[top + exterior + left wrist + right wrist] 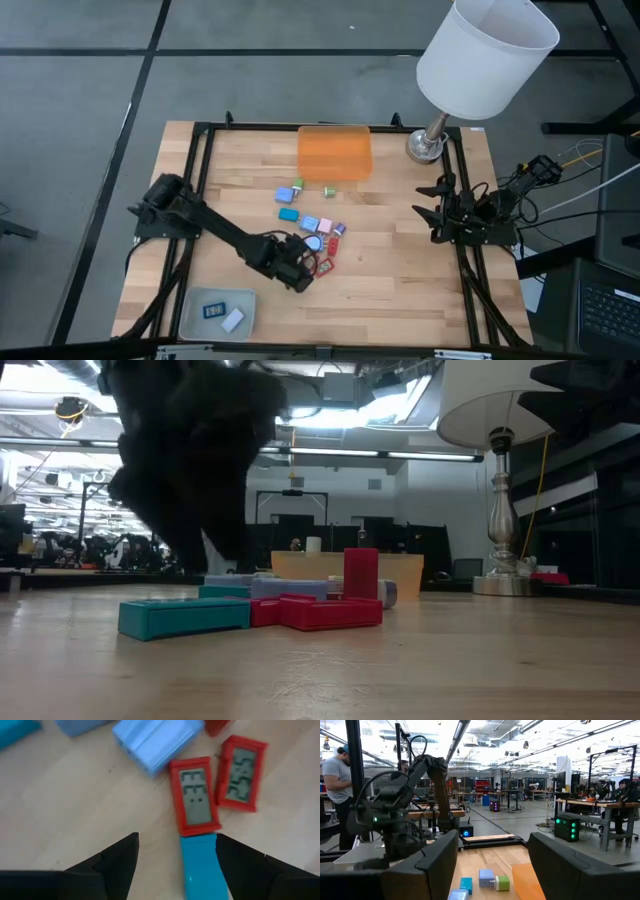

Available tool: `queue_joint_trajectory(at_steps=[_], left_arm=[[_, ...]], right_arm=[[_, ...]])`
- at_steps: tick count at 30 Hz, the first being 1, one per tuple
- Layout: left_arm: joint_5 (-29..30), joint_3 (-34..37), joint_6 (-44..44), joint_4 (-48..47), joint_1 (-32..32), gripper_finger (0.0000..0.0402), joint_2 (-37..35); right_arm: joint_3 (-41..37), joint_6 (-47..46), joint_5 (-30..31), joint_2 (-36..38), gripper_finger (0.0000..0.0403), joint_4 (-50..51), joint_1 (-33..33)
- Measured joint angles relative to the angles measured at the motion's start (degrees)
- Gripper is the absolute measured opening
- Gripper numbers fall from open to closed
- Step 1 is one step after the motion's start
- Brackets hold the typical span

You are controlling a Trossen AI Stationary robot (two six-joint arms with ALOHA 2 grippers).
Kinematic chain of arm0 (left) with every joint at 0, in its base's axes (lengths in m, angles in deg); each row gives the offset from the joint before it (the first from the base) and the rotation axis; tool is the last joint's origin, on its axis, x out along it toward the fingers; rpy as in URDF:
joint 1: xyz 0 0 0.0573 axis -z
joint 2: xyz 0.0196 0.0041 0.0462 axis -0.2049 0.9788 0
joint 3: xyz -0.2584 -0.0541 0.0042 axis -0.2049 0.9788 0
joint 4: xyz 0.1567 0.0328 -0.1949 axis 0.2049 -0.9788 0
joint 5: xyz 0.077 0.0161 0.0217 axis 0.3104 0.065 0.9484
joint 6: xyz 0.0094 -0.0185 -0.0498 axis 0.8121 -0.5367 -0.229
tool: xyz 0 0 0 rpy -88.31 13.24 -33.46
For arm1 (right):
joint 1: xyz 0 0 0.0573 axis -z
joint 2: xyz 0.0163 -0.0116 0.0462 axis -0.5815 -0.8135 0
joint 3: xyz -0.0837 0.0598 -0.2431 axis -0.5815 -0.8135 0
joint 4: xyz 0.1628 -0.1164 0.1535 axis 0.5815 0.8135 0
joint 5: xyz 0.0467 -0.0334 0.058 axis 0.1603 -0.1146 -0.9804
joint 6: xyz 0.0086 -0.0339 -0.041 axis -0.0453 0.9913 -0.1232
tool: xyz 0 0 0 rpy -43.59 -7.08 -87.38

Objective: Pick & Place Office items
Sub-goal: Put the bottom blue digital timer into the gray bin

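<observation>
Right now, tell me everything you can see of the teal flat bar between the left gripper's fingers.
The teal flat plastic bar lies flat on the wooden table, its long axis running out from the open left gripper. It sits off-centre in the gap, close to one finger; contact there cannot be told. Its far end butts against a red rectangular piece with a grey display.

A: The high view looks straight down on the whole table; the low one looks level across it.

B: The left wrist view sits close over the red rectangles; both share them.
</observation>
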Motion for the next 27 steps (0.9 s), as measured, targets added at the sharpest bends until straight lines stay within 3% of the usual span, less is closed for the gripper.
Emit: queue_joint_trajectory(at_steps=[10,18,27], left_arm=[[-1.16,-0.02,-6.20,3.70,1.60,0.0261,1.77],[-5.74,-0.04,-6.22,0.73,1.49,0.0261,2.23],[-7.25,-1.23,-3.98,5.45,1.22,0.0261,5.37]], right_arm=[[0.00,-4.06,-1.99,-0.01,0.0241,4.65,-0.01],[0.00,-4.60,-1.97,-0.01,0.0241,4.56,0.01],[0.00,-4.45,-1.51,-0.01,0.0241,4.54,-0.01]])
